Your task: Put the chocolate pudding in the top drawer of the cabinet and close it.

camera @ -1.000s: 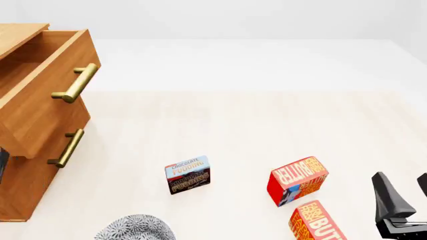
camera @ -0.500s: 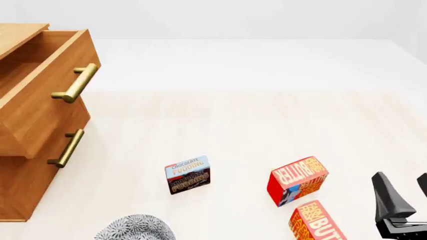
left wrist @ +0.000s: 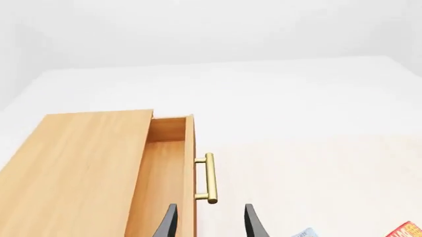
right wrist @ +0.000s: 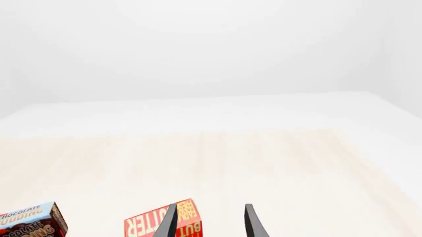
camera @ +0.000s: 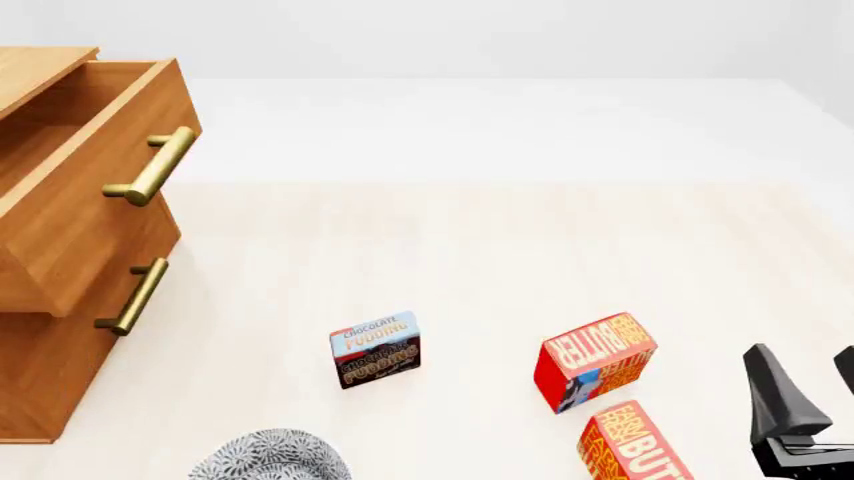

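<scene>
The chocolate pudding (camera: 375, 350) stands on the table, in front of and to the right of the cabinet (camera: 40, 380). The top drawer (camera: 94, 190) is pulled out, its brass handle (camera: 151, 168) facing right. The left gripper is out of the front view. In the left wrist view my left gripper (left wrist: 209, 224) is open and empty, near the top drawer (left wrist: 189, 163) and its handle (left wrist: 207, 178). My right gripper (camera: 811, 385) is open and empty at the front right. In the right wrist view the right gripper (right wrist: 209, 224) hovers by a butter box, and the pudding (right wrist: 29, 222) sits off to one side.
Two red-orange butter boxes (camera: 594, 360) (camera: 634, 445) lie between the pudding and my right gripper. A grey patterned dish (camera: 267, 458) sits at the front edge. The lower drawer (camera: 134, 295) is shut.
A dark part of my left arm at the front view's left edge has slipped out of view. Everything else has stayed put.
</scene>
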Action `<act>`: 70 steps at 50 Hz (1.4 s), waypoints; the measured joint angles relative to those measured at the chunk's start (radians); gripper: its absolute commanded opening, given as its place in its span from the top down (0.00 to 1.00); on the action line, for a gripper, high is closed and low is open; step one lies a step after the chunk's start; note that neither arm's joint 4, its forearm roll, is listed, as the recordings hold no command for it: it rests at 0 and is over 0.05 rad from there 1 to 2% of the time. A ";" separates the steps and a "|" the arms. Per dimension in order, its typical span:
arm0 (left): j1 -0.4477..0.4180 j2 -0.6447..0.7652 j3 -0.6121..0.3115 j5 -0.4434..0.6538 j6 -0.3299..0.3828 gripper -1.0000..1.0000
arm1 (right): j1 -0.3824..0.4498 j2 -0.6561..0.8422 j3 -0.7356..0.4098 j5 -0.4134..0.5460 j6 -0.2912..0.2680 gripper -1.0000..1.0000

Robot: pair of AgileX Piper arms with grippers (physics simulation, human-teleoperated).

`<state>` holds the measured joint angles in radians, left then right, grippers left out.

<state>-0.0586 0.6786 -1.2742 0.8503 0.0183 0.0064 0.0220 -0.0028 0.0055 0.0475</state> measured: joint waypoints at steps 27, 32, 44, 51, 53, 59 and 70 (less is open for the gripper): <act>-0.005 0.225 -0.203 0.271 -0.029 0.00 | 0.000 0.000 0.000 0.000 0.000 0.00; 0.000 0.252 -0.220 0.297 -0.028 0.00 | 0.000 0.000 0.000 0.000 0.000 0.00; 0.017 0.298 -0.246 0.328 -0.024 0.00 | 0.000 0.000 0.000 0.000 0.000 0.00; 0.034 0.322 -0.246 0.326 -0.022 0.00 | 0.000 0.000 0.000 0.000 0.000 0.00; 0.039 0.329 -0.244 0.322 -0.022 0.00 | 0.000 0.000 0.000 0.000 0.000 0.00; 0.051 0.348 -0.224 0.301 -0.026 0.00 | 0.000 0.000 0.000 0.000 0.000 0.00; 0.068 0.365 -0.177 0.264 -0.033 0.00 | 0.000 0.000 0.000 0.000 0.000 0.00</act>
<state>0.0097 1.0437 -1.4509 1.1142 -0.0150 0.0064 0.0220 -0.0028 0.0055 0.0475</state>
